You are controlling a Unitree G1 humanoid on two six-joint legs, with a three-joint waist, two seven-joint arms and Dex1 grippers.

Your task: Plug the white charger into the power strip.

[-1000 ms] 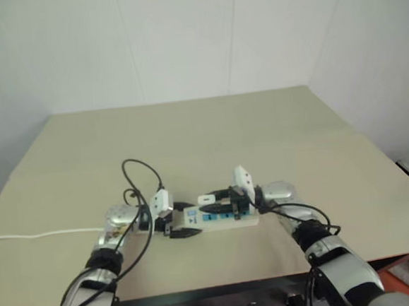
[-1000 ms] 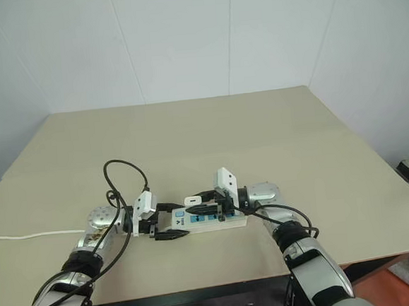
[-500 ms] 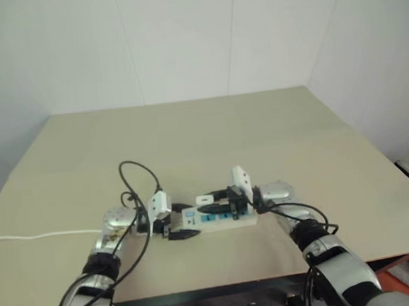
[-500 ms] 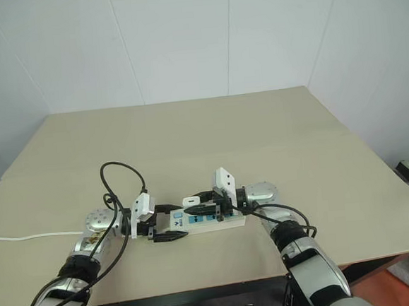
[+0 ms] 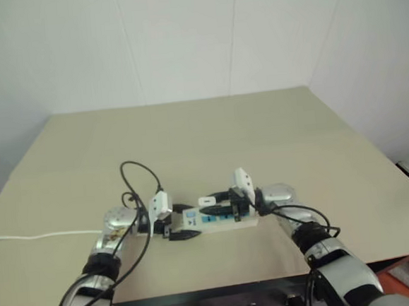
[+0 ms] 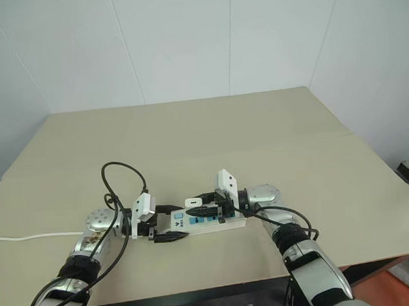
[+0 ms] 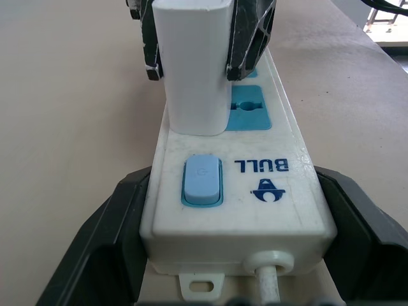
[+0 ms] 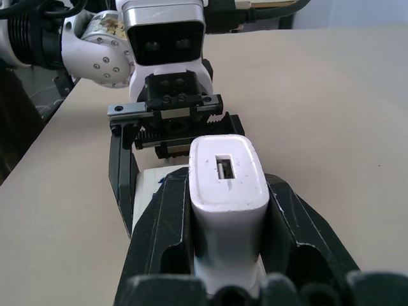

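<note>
As seen by wrist: charger (image 7: 191,70) on strip (image 7: 236,185).

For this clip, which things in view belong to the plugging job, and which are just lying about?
Part of the job:
- white charger, clamped in the right gripper, standing on the strip
- power strip, its switch end between the left gripper's fingers
- strip's white cord

Just there:
- table
- orange object at the table's corner

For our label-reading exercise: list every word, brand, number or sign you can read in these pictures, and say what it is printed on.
"BULL", seen upside down, with a small blue logo beside it: on the power strip, by its switch.
A faint power sign on the switch: too faint to be sure.
Nothing readable on the charger.
</note>
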